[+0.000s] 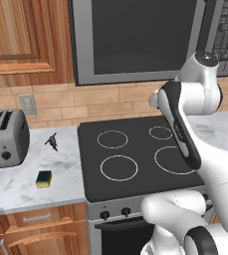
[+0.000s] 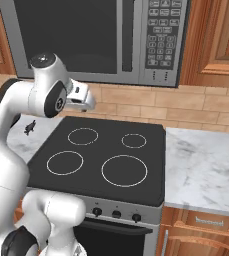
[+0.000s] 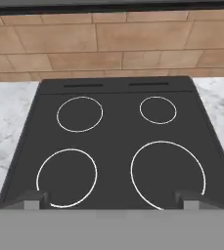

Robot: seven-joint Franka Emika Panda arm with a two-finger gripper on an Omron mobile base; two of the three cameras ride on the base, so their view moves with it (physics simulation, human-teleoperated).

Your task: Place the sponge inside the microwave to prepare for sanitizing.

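While the two fingertips [image 3: 31, 200] stand wide apart at the bottom of the hand view, the gripper [image 3: 111, 202] is open and empty, poised high over the black cooktop [image 3: 118, 146]. Sponge [image 1: 44, 179] lies on the marble counter [image 1: 16, 187] left of the cooktop, in front of the toaster [image 1: 5, 138], well apart from the hand. Microwave [image 1: 135, 40] hangs above, door closed; contents cannot be seen. Risks, as judged: attempting placement before opening the door; mistaking the dark spiky object [image 1: 52, 142] for the target; clipping the toaster on the reach
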